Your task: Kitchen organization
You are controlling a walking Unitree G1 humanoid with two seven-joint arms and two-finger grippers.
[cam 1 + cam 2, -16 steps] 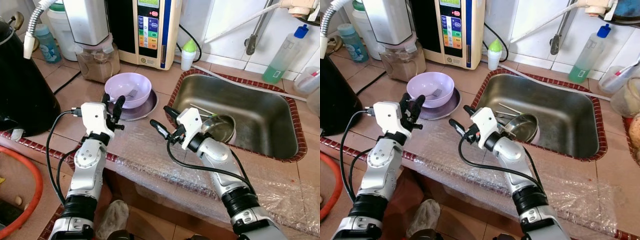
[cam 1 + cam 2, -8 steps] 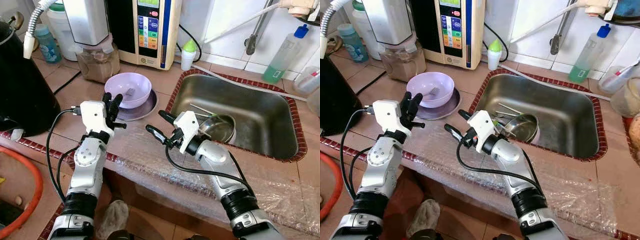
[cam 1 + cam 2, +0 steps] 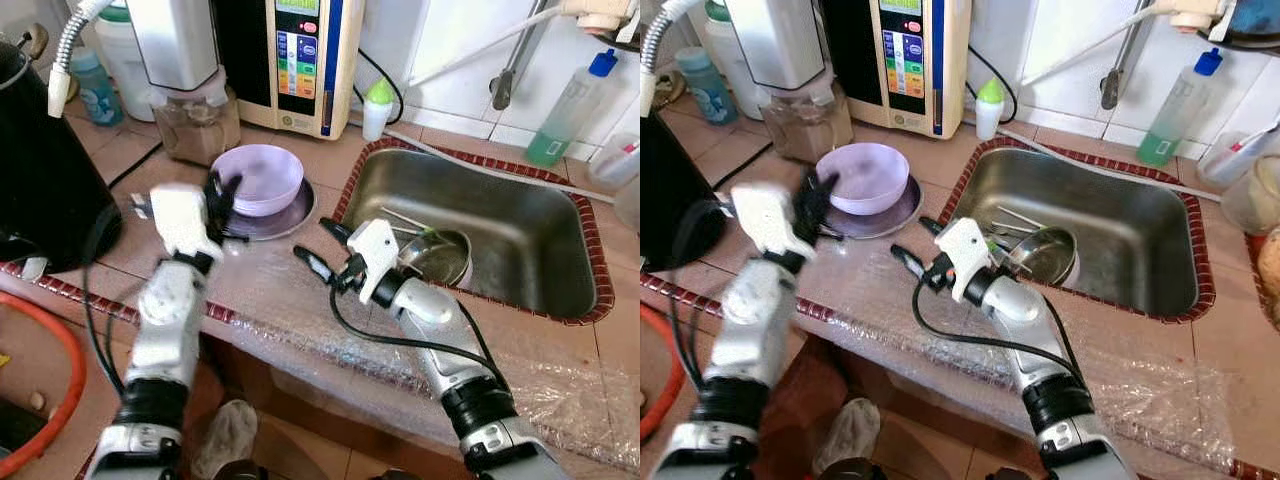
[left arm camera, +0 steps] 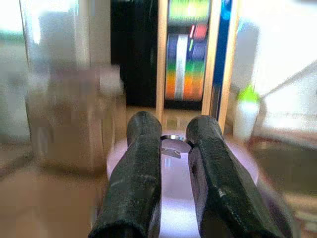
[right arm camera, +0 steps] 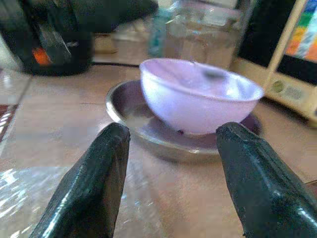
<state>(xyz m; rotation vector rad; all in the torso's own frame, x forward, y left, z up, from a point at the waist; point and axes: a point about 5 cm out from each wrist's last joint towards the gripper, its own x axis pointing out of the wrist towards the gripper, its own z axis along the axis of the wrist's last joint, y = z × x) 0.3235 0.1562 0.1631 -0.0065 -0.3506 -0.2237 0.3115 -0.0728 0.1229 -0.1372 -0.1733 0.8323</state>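
left gripper lifts up from the bowl

the left gripper [image 3: 218,195], blurred, has swung up from the near rim of the purple bowl [image 3: 262,178] on its metal plate [image 3: 290,215], fingers nearly together with a slim gap. the right gripper [image 3: 320,250] stays spread wide over the counter, barely shifted.

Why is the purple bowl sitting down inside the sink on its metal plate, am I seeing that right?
Not quite. The purple bowl does sit on its metal plate, but on the tiled counter beside the sink, not inside it. The left eye view shows this.
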